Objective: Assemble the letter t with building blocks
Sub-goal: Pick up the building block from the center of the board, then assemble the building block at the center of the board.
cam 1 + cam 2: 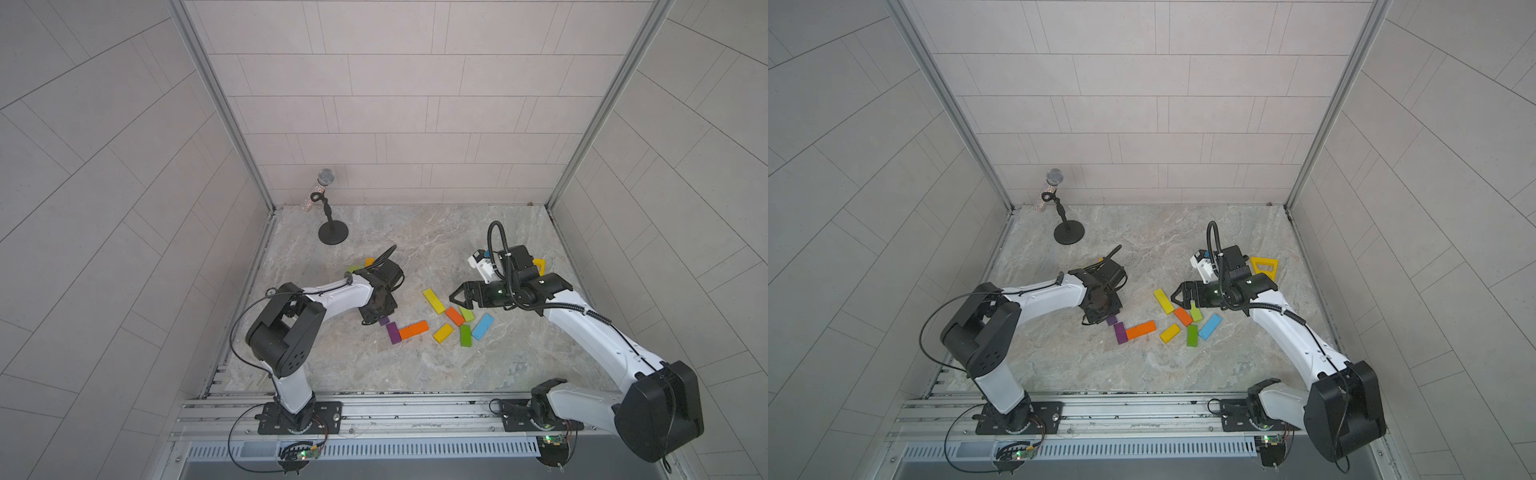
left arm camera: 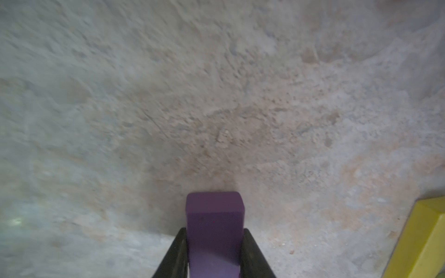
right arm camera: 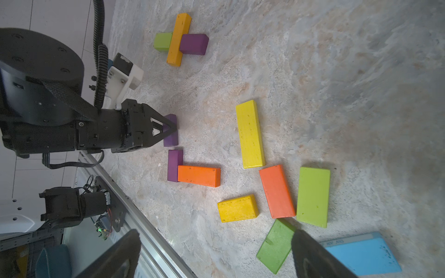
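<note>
My left gripper [image 2: 214,231] is shut on a small purple block [image 2: 214,211] that sits low on the marble table [image 1: 415,249]; the same purple block [image 3: 170,140] shows in the right wrist view. Just beside it, a second purple block [image 1: 392,333] and an orange block [image 1: 413,329] form an L. To the right lie loose blocks: long yellow [image 1: 433,300], orange [image 1: 454,316], lime green [image 1: 467,313], light blue [image 1: 482,326], dark green [image 1: 466,335], short yellow [image 1: 443,332]. My right gripper [image 1: 453,297] hovers open over them, its jaws wide apart [image 3: 216,238].
Behind the left arm, an orange-yellow block [image 3: 179,39] lies crossed between a lime block [image 3: 163,42] and a purple block [image 3: 194,44]. A yellow triangular frame [image 1: 1264,266] sits at the back right. A microphone on a stand [image 1: 332,232] occupies the back left.
</note>
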